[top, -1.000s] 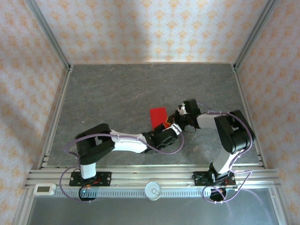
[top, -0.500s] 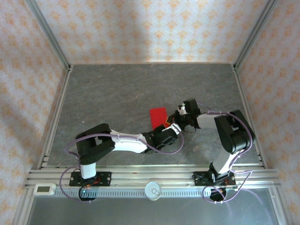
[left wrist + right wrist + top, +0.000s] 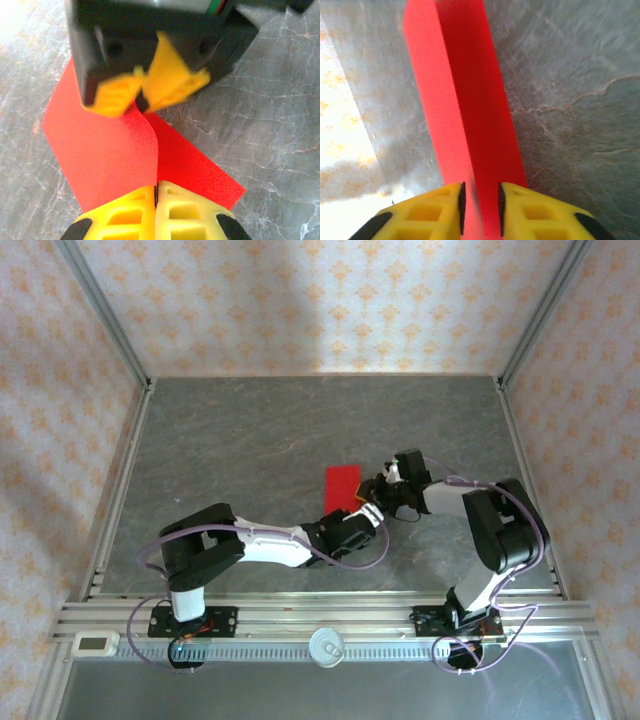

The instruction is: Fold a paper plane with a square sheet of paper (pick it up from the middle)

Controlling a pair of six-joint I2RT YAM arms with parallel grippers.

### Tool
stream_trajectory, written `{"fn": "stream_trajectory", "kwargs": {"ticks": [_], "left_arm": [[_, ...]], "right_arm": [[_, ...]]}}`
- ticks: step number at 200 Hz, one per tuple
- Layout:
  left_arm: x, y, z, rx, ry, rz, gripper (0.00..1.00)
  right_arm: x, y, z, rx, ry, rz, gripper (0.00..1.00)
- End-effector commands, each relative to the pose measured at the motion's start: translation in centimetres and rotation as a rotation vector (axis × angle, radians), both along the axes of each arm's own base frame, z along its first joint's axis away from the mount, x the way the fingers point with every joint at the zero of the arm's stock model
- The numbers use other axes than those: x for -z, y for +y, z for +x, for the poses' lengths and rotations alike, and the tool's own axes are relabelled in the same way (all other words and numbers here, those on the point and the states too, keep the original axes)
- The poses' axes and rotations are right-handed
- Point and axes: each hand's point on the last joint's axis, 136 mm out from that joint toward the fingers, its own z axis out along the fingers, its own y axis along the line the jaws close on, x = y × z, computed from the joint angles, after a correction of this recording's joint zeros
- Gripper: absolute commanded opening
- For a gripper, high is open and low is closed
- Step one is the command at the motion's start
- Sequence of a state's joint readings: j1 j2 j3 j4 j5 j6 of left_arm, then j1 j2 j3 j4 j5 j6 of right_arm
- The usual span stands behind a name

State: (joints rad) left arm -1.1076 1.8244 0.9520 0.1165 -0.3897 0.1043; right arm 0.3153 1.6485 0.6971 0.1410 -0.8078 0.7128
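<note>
The square sheet of paper [image 3: 342, 484] is bright red and folded, raised along a centre crease, on the grey table. My left gripper [image 3: 156, 186] is shut on the near end of that crease [image 3: 150, 150]. In the top view the left gripper [image 3: 362, 510] sits just below the paper's right corner. My right gripper [image 3: 481, 187] stands open a little, its pads either side of the raised red fold [image 3: 465, 100] without pressing it. From the left wrist the right gripper [image 3: 142, 97] shows at the paper's far end. A paper plane is out of view.
The grey stone-patterned table [image 3: 250, 440] is walled by patterned panels and metal posts. An aluminium rail [image 3: 320, 625] runs along the near edge by the arm bases. Both arms meet at the table's centre-right.
My left gripper has closed onto the paper's crease. My right gripper has gone from shut to slightly open. The paper has shifted a little to the right.
</note>
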Motion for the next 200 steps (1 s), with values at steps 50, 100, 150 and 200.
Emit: {"fn": "stream_trajectory", "kwargs": {"ticks": [50,100,150,200], "left_arm": [[-2.7,0.7,1.2,0.047,0.389,-0.549,0.04],[-1.9,1.0,1.8,0.058,0.513,-0.629,0.04],[-2.0,0.6,2.0,0.043,0.562,-0.673,0.04],[-2.7,-0.3,2.0,0.019,0.626,-0.749,0.04]], "right_arm": [[-1.2,-6.2,-0.1,0.213,-0.103,-0.141,0.37],[-1.1,-5.0,-2.0,0.148,-0.074,-0.071,0.36],[-1.3,-2.6,-3.2,0.085,-0.072,-0.020,0.23],[-0.9,-0.2,-4.0,0.048,-0.045,0.029,0.08]]}}
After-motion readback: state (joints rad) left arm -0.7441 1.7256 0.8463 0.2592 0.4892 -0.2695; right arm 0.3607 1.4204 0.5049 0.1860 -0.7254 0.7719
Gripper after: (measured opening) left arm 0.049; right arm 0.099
